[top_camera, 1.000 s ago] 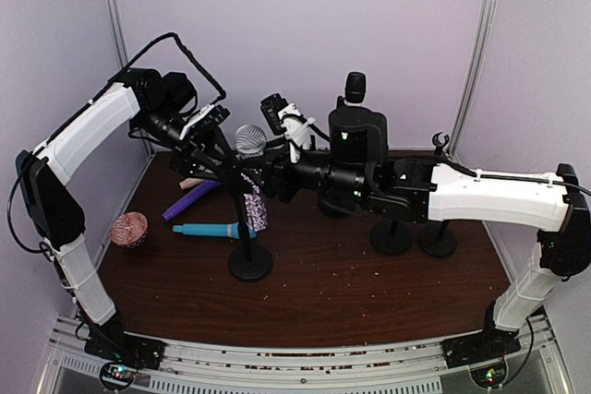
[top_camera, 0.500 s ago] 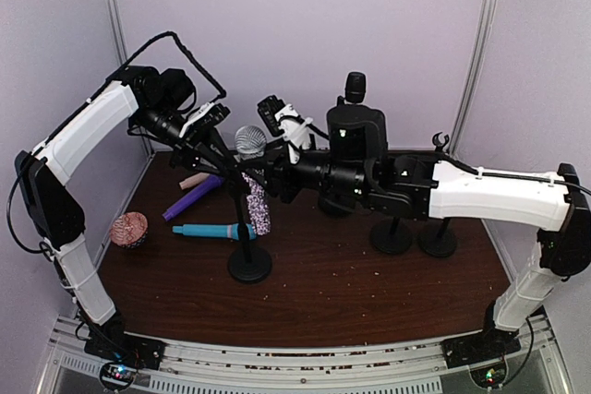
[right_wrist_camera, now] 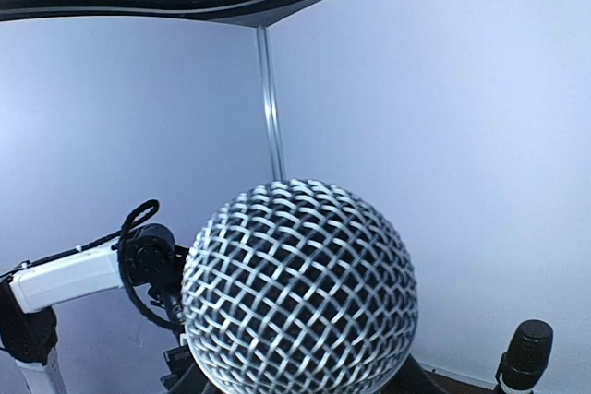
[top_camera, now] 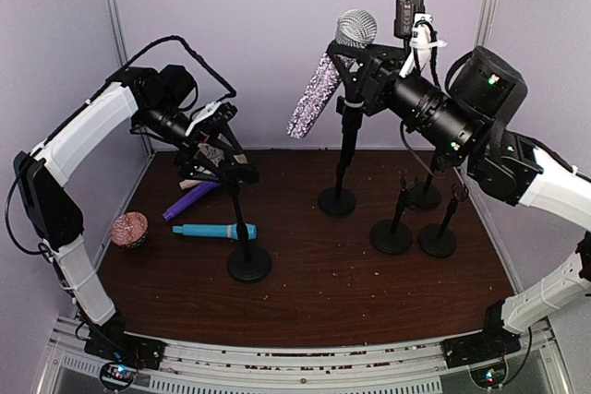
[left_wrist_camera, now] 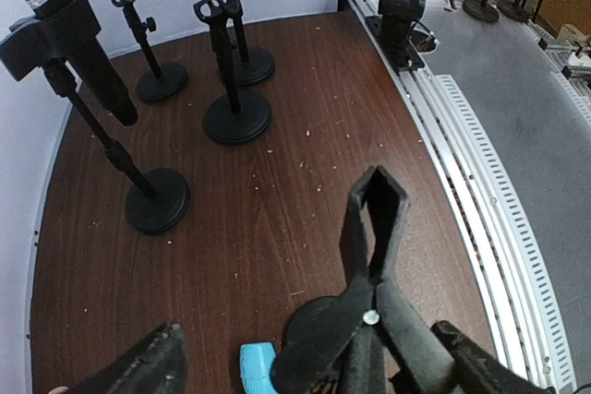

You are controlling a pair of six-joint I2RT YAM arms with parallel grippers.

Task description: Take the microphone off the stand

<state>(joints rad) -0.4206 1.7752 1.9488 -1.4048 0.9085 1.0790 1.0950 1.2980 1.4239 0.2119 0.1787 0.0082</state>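
The microphone, with a glittery body [top_camera: 312,99] and a silver mesh head [top_camera: 355,27], hangs high in the air at the back, tilted, clear of every stand. My right gripper [top_camera: 355,60] is shut on it just below the head. The mesh head [right_wrist_camera: 300,288] fills the right wrist view, and the fingers barely show under it. The stand [top_camera: 248,261] is left of centre, and its black clip [left_wrist_camera: 373,219] is empty. My left gripper [left_wrist_camera: 307,337] is open, its fingers [left_wrist_camera: 138,366] wide apart on either side of the clip's handles.
A blue microphone [top_camera: 214,230], a purple one [top_camera: 191,198] and a pink round thing [top_camera: 128,228] lie left of the stand. A black microphone [left_wrist_camera: 55,6] sits in a stand [top_camera: 337,200] at the back. Three empty stands [top_camera: 392,235] are grouped on the right.
My right arm has lifted the microphone up and to the right, out of the clip. My left gripper has let go of the clip's handles and opened wide.
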